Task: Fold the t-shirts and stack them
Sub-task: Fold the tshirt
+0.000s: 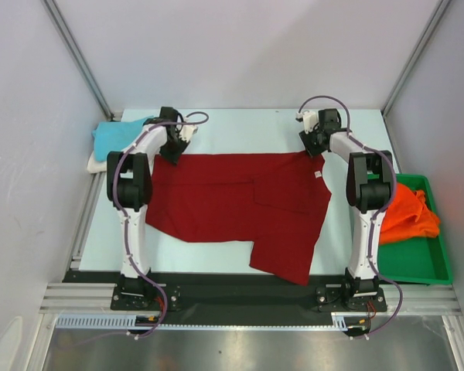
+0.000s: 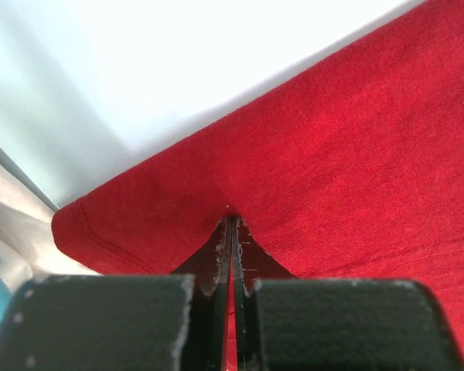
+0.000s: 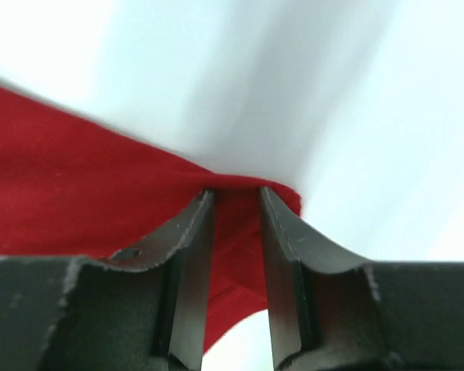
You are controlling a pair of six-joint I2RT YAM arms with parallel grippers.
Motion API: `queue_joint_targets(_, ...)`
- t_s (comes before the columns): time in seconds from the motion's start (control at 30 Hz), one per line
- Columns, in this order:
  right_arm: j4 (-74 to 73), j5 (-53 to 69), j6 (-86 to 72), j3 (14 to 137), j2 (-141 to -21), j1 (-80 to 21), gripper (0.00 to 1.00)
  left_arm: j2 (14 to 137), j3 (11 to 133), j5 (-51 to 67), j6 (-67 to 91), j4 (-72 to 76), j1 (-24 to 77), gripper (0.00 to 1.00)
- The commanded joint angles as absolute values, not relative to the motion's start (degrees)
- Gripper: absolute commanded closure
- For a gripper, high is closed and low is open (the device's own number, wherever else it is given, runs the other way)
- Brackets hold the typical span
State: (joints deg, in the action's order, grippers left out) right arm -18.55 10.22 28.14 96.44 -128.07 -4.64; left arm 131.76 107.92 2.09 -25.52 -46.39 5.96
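Note:
A dark red t-shirt (image 1: 240, 205) lies spread across the middle of the table, its far side folded over. My left gripper (image 1: 172, 147) is at its far left corner, and in the left wrist view it (image 2: 232, 222) is shut on the red cloth (image 2: 348, 154). My right gripper (image 1: 313, 145) is at the far right corner. In the right wrist view it (image 3: 236, 193) stands a little open, with the red corner (image 3: 77, 178) lying between the fingers (image 3: 189, 255). A turquoise shirt (image 1: 120, 135) lies on a cream white one (image 1: 97, 163) at the far left. An orange shirt (image 1: 406, 212) lies in the tray.
A green plastic tray (image 1: 425, 267) stands at the right edge of the table beside the right arm. Grey walls and metal frame posts close in the table on the left, back and right. A black strip runs along the near edge by the arm bases.

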Motion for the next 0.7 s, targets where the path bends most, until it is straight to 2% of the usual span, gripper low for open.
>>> queue_joint_targets(0.0, -21.9, 5.6, 28.3, 103.2, -132.8, -3.5, 0.66, 136.1, 110.1, 0.2, -25.8, -45.4, 6.4, 0.99)
queue_joint_targets(0.3, -29.0, 6.2, 27.3, 120.5, -142.1, -2.1, 0.67, 142.5, 120.2, -2.9, -25.8, -47.3, 7.1, 0.98)
queue_joint_targets(0.67, -26.3, 6.6, 25.8, 124.5, -140.2, -2.2, 0.63, 142.7, 122.1, -4.3, -26.5, -46.2, 7.2, 1.0)
